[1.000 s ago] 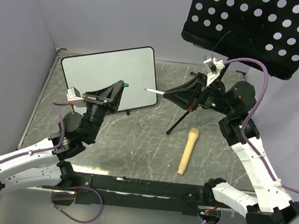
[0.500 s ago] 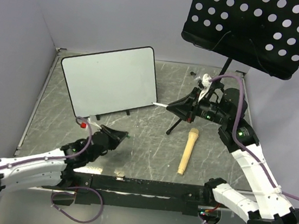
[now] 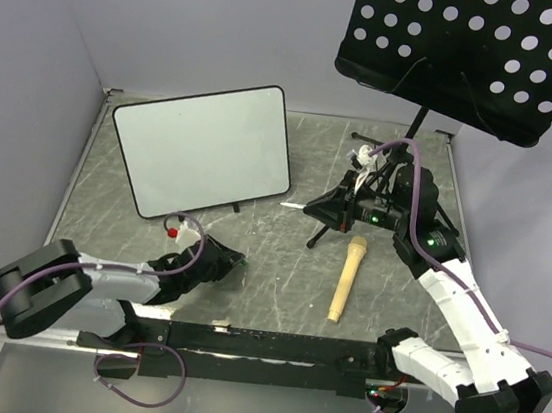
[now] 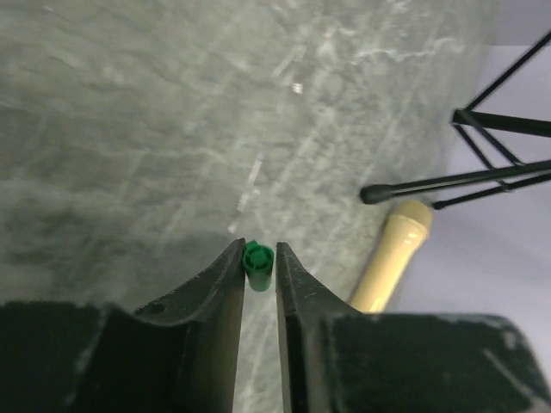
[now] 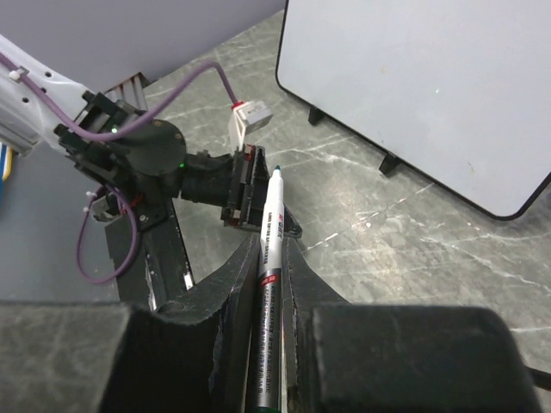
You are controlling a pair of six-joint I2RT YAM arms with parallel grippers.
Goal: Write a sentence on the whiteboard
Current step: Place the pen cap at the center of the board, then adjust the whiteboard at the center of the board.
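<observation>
The whiteboard [image 3: 203,147] leans upright at the back left, also visible in the right wrist view [image 5: 430,77]. Its face is blank; no sentence shows on it. My right gripper [image 3: 308,207] is shut on a white marker [image 5: 274,232], whose uncapped tip [image 3: 291,206] points left, just right of the board's lower corner. My left gripper [image 4: 256,249] hangs low over the table in front of the board. A green cap [image 4: 257,265] sits between its tips, against the left finger, with a sliver of gap to the right one.
A black perforated music stand [image 3: 477,50] rises at the back right, its tripod legs [image 3: 325,231] spread beside my right gripper. A beige stick-like object [image 3: 346,276] lies on the table right of centre. A black rail [image 3: 259,344] runs along the near edge.
My left arm came down from in front of the whiteboard to just above the table, and its jaws parted slightly around the green cap. My right gripper came down with the marker.
</observation>
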